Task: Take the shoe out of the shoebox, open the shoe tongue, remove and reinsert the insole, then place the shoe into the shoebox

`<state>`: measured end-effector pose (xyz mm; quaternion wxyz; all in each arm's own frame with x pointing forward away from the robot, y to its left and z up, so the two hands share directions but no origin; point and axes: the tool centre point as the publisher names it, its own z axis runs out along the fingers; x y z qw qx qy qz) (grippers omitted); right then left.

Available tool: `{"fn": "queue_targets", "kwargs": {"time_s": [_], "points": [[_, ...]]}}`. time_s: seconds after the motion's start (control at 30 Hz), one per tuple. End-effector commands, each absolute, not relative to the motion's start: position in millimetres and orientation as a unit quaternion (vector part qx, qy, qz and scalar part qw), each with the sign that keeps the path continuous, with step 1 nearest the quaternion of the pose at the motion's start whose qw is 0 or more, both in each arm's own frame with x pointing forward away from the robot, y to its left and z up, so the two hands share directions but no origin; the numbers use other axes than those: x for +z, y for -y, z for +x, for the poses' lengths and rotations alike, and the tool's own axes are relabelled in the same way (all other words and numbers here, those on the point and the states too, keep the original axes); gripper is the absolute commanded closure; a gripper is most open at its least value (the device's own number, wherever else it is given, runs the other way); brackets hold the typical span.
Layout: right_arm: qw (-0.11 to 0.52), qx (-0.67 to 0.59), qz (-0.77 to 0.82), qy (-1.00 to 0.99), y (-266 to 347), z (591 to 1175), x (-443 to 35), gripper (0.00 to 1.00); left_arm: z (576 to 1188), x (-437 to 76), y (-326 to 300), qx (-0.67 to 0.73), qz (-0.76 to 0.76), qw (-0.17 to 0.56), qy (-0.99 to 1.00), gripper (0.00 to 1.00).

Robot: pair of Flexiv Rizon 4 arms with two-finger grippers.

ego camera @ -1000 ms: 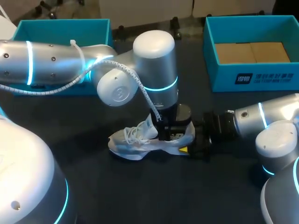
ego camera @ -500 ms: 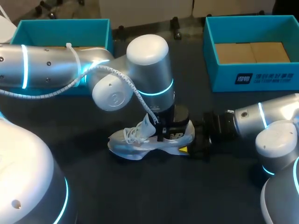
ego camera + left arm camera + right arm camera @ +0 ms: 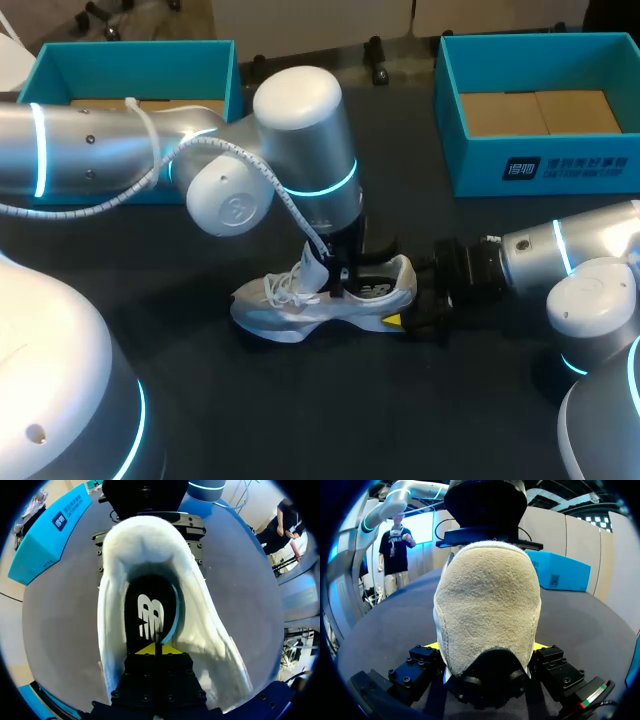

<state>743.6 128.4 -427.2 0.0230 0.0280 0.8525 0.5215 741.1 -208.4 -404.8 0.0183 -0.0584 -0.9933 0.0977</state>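
A white sneaker (image 3: 300, 305) lies on the dark table, toe to the left, laces loose. My left gripper (image 3: 343, 287) comes down into its opening. Seen from the left wrist, that gripper (image 3: 156, 649) is shut, its yellow tips pinching the end of the black insole (image 3: 150, 612), which shows a teal edge inside the white shoe (image 3: 205, 630). My right gripper (image 3: 405, 302) holds the heel from the right. From the right wrist, the grey heel (image 3: 487, 590) fills the gap, and the right gripper (image 3: 487, 647) touches it with a yellow tip on either side.
A teal shoebox (image 3: 540, 170) with a cardboard floor stands at the back right. A second teal box (image 3: 130, 60) sits at the back left, partly behind my left arm. The table in front of the shoe is bare.
The left gripper's fingers have closed inside the shoe, and the left arm has shifted slightly left. More of the insole now shows in the opening. The right arm has not moved.
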Motion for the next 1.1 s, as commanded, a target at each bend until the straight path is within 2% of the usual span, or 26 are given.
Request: {"fn": "queue_targets", "kwargs": {"time_s": [0.03, 1.1], "points": [[0.024, 0.520, 0.028, -0.853, -131.8, 742.4, -432.8, 1.00, 746.2, -395.9, 199.5, 0.104, -0.063, 0.023, 0.992, 1.00], [0.024, 0.520, 0.028, -0.853, -131.8, 742.4, -432.8, 1.00, 730.2, -335.4, 192.2, 0.187, -0.081, 0.093, 0.975, 1.00]]}}
